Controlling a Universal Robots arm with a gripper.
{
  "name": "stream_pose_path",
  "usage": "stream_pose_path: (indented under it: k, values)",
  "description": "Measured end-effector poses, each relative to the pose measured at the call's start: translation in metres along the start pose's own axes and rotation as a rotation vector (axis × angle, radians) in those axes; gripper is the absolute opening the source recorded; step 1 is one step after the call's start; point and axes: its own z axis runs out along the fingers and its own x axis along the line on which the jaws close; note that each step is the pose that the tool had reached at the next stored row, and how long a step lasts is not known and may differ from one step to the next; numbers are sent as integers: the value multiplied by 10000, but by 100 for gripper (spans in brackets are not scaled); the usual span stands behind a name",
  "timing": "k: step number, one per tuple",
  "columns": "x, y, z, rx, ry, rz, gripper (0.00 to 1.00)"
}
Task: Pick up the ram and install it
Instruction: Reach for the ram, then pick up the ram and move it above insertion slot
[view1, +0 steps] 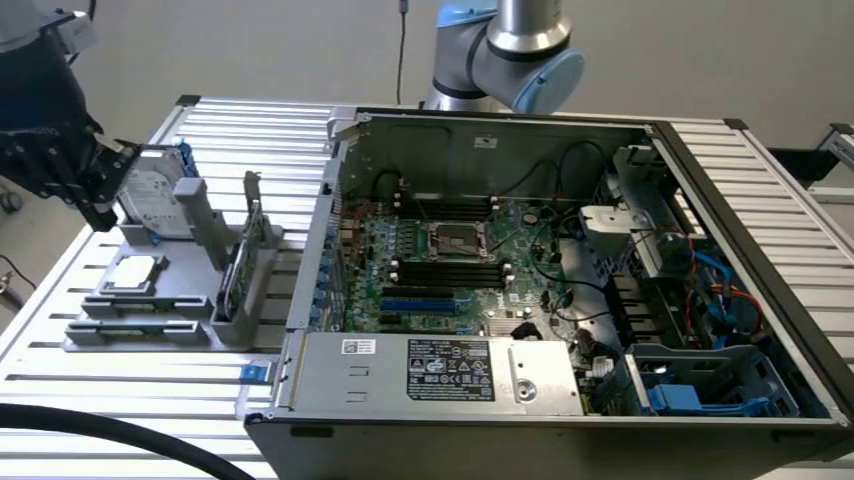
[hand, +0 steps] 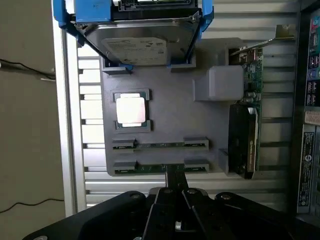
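Two thin green ram sticks stand on edge in the slots of a grey holder (hand: 165, 110): one ram stick (hand: 160, 145) and another ram stick (hand: 145, 168) beside it. In the exterior view the ram sticks (view1: 134, 305) sit at the holder's front end. My gripper (hand: 175, 176) is shut with nothing between its fingers, and its tips line up over the outer stick. From the exterior view the gripper (view1: 91, 200) hangs high above the holder's front end, at that view's left. The motherboard's black memory slots (view1: 454, 270) lie in the open computer case (view1: 320, 250).
On the holder also sit a silver hard drive in a blue bracket (hand: 135, 40), a square silver-topped chip (hand: 131, 110) and an upright expansion card (hand: 245, 135). The power supply (view1: 441, 370) fills the case's front. A black cable (view1: 120, 435) crosses the slatted table.
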Motion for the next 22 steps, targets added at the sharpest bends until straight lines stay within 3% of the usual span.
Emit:
stream_pose_path:
  k: [3,8,22]
  values:
    - [-2,-44,55,-32,78,-175,11]
    - [-2,-57,125,-34,145,-796,11]
    - [17,-63,159,-6,151,-939,11]
